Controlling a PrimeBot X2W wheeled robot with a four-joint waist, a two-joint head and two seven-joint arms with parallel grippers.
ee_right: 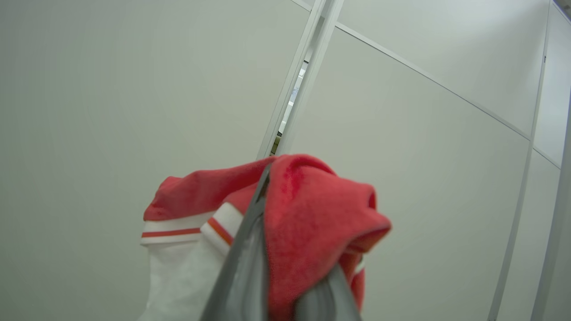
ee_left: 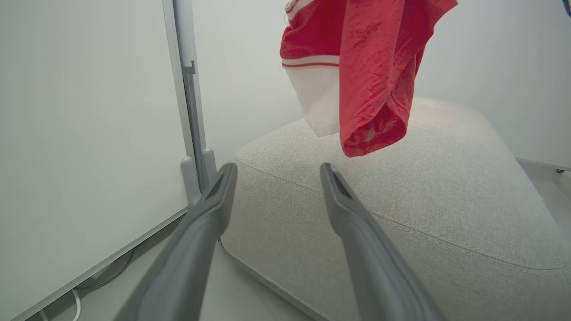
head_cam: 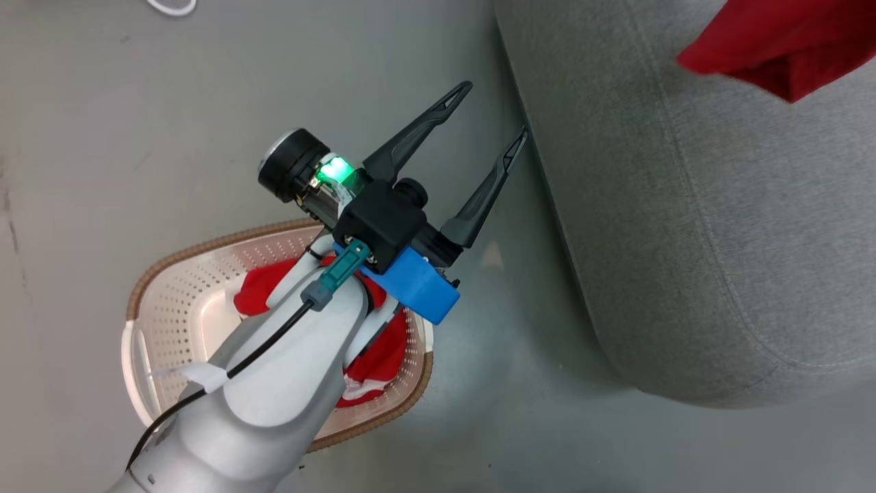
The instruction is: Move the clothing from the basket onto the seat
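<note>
One red garment (head_cam: 375,361) with white trim lies in the cream basket (head_cam: 171,311), partly hidden under my left forearm. My left gripper (head_cam: 494,108) is open and empty above the floor, between the basket and the grey seat (head_cam: 718,226); in the left wrist view its fingers (ee_left: 209,223) point at the seat's near corner (ee_left: 424,191). The other red garment (ee_left: 370,67) hangs above the seat, with its lower fold just over the cushion. My right gripper (ee_right: 279,196) is shut on this garment (ee_right: 312,223), which drapes over its fingers. A corner of this garment (head_cam: 773,41) shows at the head view's upper right.
Grey floor (head_cam: 205,103) lies between the basket and the seat. White wall panels with a grey upright post (ee_left: 192,89) stand behind the seat. A white cable (head_cam: 171,7) lies on the floor at the far left.
</note>
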